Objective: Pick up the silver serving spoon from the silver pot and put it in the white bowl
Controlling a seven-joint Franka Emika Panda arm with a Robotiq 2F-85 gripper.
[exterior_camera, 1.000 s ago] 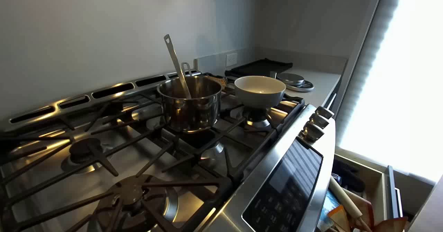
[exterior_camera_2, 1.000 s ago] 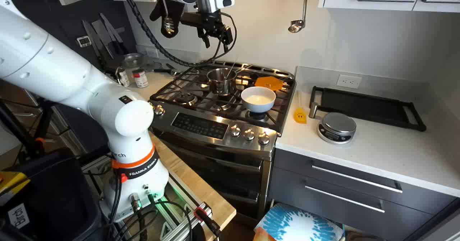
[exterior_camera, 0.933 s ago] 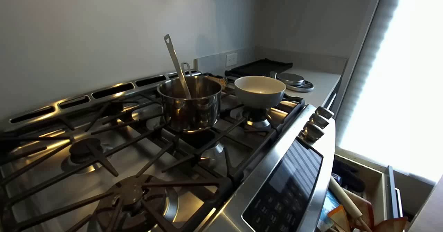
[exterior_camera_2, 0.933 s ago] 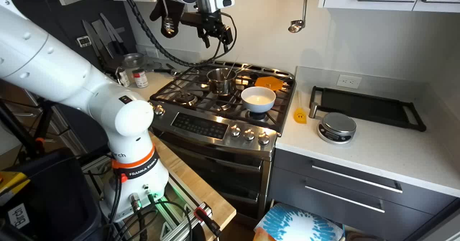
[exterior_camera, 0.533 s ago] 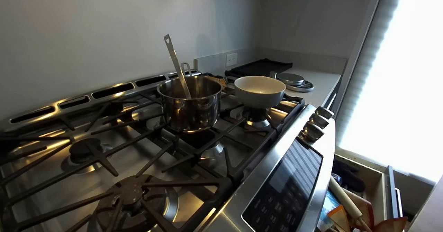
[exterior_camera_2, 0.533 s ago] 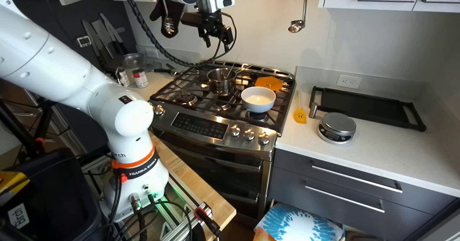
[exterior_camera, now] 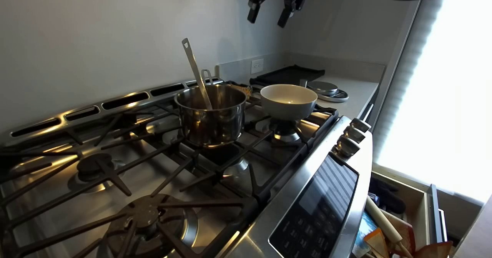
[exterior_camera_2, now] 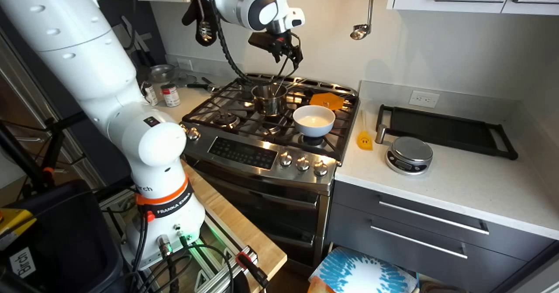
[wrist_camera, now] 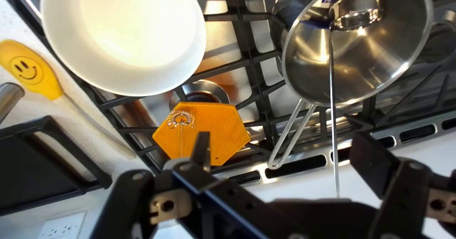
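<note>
The tool [exterior_camera: 268,17] hangs with its jaws spread wide. Below and apart from it, the silver serving spoon [exterior_camera: 197,73] leans, handle upward, in the silver pot [exterior_camera: 215,129]. Farther from the tool sit an orange hexagonal mat [wrist_camera: 222,126] and, beyond, the white bowl [exterior_camera: 285,111].

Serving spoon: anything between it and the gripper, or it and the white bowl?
Nothing visible between the gripper and the silver serving spoon. Its head sits in the silver pot, whose wall stands between it and the white bowl; likely needs lifting clear first.
</note>
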